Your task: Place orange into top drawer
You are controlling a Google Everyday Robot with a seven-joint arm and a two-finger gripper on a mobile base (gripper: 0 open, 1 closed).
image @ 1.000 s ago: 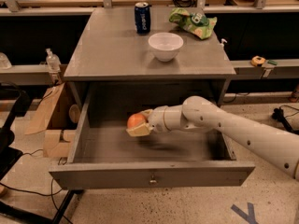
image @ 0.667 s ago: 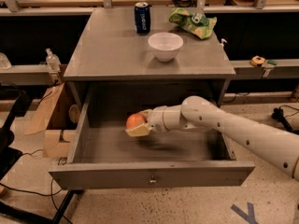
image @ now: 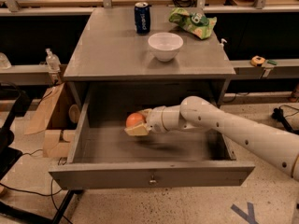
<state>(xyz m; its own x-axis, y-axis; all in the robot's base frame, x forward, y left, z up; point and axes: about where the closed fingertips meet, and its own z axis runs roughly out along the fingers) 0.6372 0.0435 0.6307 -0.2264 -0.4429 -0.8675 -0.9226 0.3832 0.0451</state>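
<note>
- Jaws of the gripper [image: 137, 126] opening around the orange [image: 135, 119], one tan pad under it, the fruit bulging out above.
- Inside the open top drawer [image: 149, 174], a little above the floor and not resting on it; soft shadow on the boards below and right of the jaws.
- Left of the jaws, the drawer's side wall, near but apart; behind them, the dark back of the cabinet; in front, the front panel with its knob [image: 152, 181].
- Up and behind, on the surface [image: 112, 55]: white bowl [image: 165, 45], blue can [image: 142, 17], green bag [image: 192, 22], all well apart from the arm.
- Probably the last step: fruit in place over the floor, release under way.
- Possible trouble: let go from this height, a round fruit likely to bounce or roll across the flat floor, though the walls should keep it in.
- Opened too little, a chance of the orange clinging to the lower pad and being dragged back out.
- On withdrawal, risk of the forearm catching the right-hand wall or the edge overhead and jolting the drawer.
</note>
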